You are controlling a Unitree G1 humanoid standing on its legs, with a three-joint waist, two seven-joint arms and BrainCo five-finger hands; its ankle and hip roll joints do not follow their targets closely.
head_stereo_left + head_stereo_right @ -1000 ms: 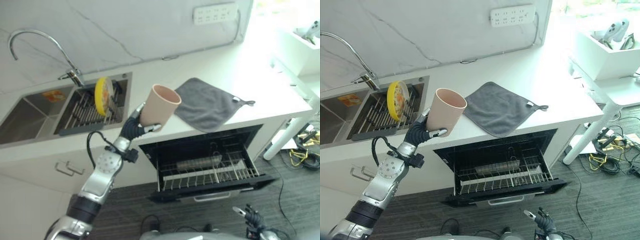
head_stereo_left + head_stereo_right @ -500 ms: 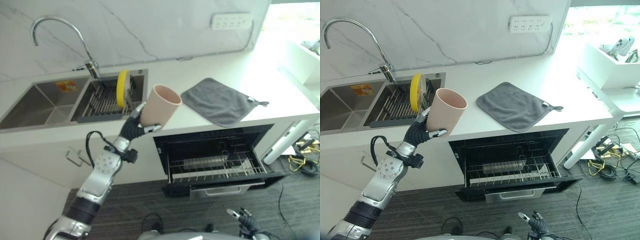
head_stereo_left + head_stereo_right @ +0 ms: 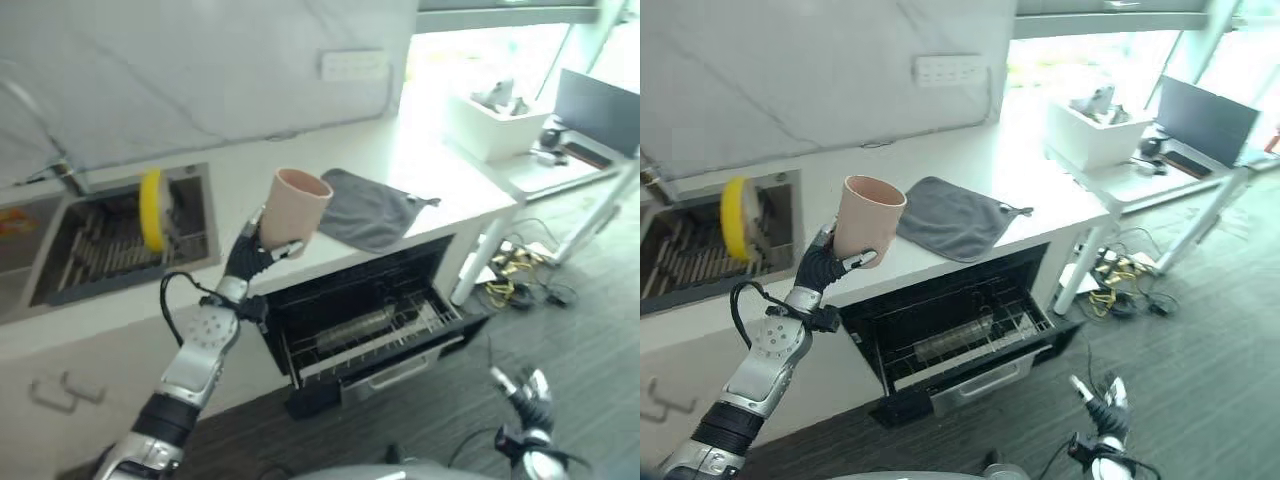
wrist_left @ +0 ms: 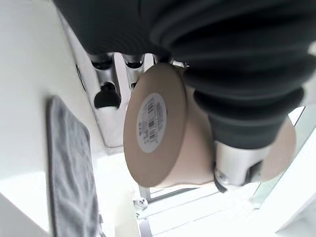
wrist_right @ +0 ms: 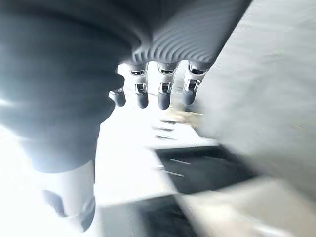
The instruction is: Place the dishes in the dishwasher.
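Beige plastic cup (image 3: 297, 207) gripped in my left hand (image 3: 250, 256), upright, held in the air above the white counter's (image 3: 250, 200) front edge.
Open dishwasher (image 3: 370, 325) below with its wire rack pulled out. Grey cloth (image 3: 368, 207) on counter beside. Yellow plate (image 3: 151, 208) stands in sink rack (image 3: 100, 240). Right hand (image 3: 527, 398) low, fingers relaxed, holding nothing.

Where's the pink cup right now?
In the head views, the pink cup is held up in the left hand, above the counter edge, between yellow plate and grey cloth.
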